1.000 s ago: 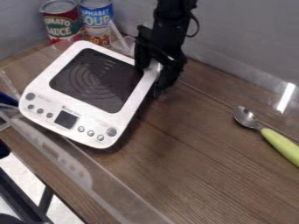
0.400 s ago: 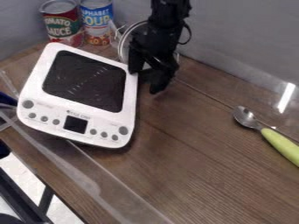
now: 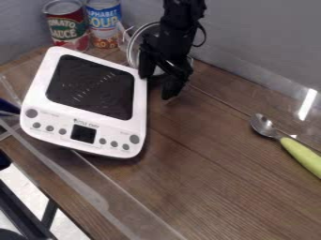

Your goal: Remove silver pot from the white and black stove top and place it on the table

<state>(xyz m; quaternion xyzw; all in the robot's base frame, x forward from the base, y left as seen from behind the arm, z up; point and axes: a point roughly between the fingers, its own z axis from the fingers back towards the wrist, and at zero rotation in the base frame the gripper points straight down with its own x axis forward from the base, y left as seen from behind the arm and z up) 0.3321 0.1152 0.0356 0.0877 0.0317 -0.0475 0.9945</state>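
The white stove top (image 3: 69,117) lies at the left of the brown table (image 3: 213,169); its black heating surface (image 3: 88,86) is bare. My black gripper (image 3: 160,79) points down at the stove's back right corner, jaws open with nothing between them. One finger (image 3: 171,88) reaches down beside the stove's edge. The large round metal rim of the silver pot shows behind the gripper next to the cans.
Two labelled food cans (image 3: 63,23) (image 3: 104,19) stand against the wall behind the stove. A spoon with a metal bowl (image 3: 261,124) and a green handle (image 3: 301,156) lies at the right. Clear plastic panels (image 3: 119,192) line the table edges.
The stove top has slid left and turned a little on the table. The gripper has stayed open at about the same spot.
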